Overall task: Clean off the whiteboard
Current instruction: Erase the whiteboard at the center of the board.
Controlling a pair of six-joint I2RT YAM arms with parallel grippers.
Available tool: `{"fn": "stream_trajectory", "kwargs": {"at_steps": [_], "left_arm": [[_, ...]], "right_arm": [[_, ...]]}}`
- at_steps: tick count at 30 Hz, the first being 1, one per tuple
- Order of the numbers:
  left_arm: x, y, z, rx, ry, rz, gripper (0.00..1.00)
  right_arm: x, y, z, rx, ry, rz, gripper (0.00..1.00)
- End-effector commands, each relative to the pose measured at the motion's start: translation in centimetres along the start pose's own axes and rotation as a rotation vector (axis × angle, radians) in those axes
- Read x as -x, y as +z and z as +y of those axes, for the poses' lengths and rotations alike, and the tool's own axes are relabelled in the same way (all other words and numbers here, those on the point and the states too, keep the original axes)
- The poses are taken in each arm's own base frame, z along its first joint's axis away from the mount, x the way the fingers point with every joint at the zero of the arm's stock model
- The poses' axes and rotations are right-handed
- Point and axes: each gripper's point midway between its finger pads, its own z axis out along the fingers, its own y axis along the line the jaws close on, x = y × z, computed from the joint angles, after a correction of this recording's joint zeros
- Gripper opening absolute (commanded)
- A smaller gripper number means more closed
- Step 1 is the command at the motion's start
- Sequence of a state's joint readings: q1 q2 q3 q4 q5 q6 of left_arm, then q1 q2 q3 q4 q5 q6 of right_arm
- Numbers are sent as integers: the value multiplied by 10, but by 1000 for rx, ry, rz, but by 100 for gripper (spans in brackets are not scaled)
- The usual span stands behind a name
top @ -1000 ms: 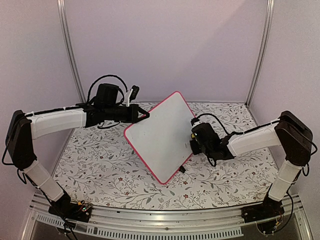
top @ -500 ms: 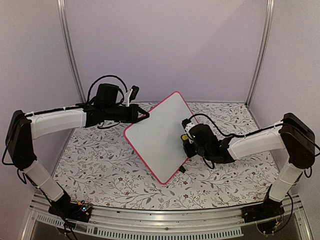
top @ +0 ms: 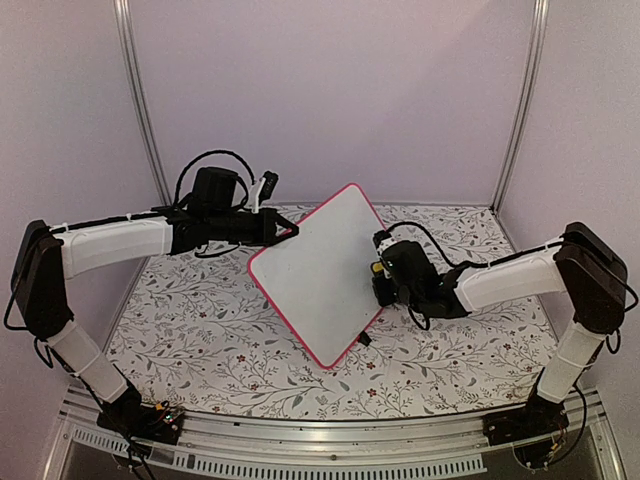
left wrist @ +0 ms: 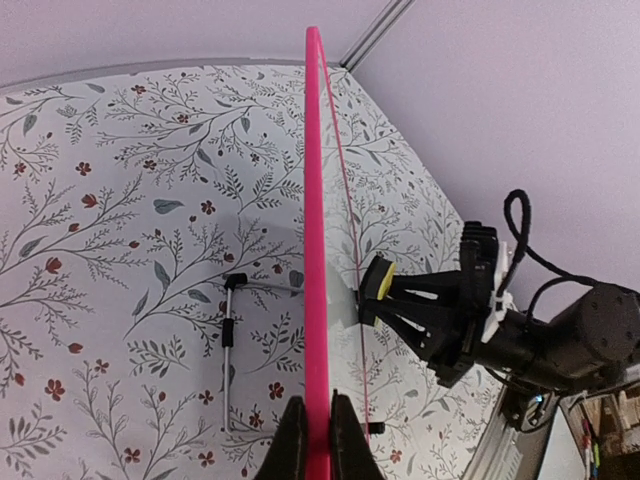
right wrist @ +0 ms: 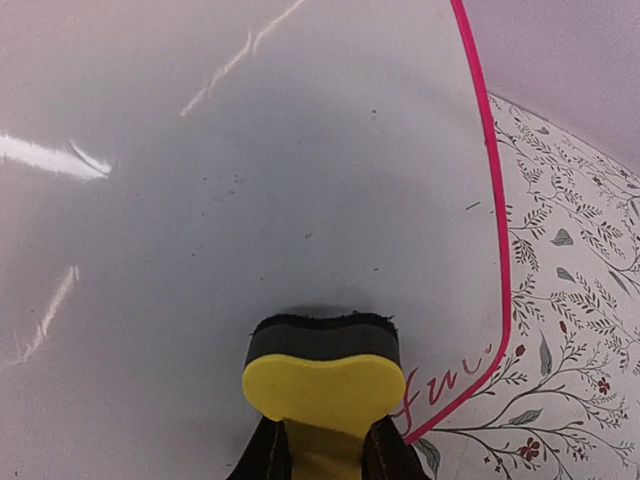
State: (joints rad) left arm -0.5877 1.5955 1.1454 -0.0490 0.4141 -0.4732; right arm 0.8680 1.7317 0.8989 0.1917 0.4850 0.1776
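Above the counter [top: 200,330], you have the whiteboard [top: 315,275] held up tilted.
Your left claw [top: 291,232] pinches its pink edge; your right claw [top: 378,283] grips a yellow eraser [right wrist: 322,372] pressed to the board, beside red writing [right wrist: 445,385].

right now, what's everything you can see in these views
whiteboard: one, white with pink frame, held up on edge over the table
red writing: one patch, near the whiteboard's corner, beside the eraser
eraser: one, yellow with black felt, against the whiteboard's face
wire frame: one, grey, flat on the table, on the side of the whiteboard away from the eraser
table: one, white floral top
posts: two, silver, at the back corners
left gripper: one, black, shut on the whiteboard's edge
right gripper: one, black, shut on the eraser
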Motion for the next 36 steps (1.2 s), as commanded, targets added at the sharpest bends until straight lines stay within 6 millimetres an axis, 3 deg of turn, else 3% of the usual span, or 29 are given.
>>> {"fn": "stream_trajectory", "kwargs": {"at_steps": [1,8,16,22,26,29,33,36], "left_arm": [[-37,9,7,6,53,117,0],[-38,10,9,12,53,119,0],[-39,12,11,12,48,126,0],[-40,13,11,9,46,130,0],[-40,13,10,8,48,129,0],[-39,12,10,8,48,125,0],[-39,11,8,3,49,124,0],[-38,10,8,2,49,121,0]], "right_arm": [[-20,13,-18,-83,12,69,13],[-10,8,2,39,24,35,13],[22,-33,39,252,10,-115,14],[27,-37,28,201,18,-134,15],[1,-8,2,58,48,-10,13],[-15,2,-11,35,110,42,13],[-9,-6,-2,132,153,14,13],[7,-17,11,224,161,-24,13]]}}
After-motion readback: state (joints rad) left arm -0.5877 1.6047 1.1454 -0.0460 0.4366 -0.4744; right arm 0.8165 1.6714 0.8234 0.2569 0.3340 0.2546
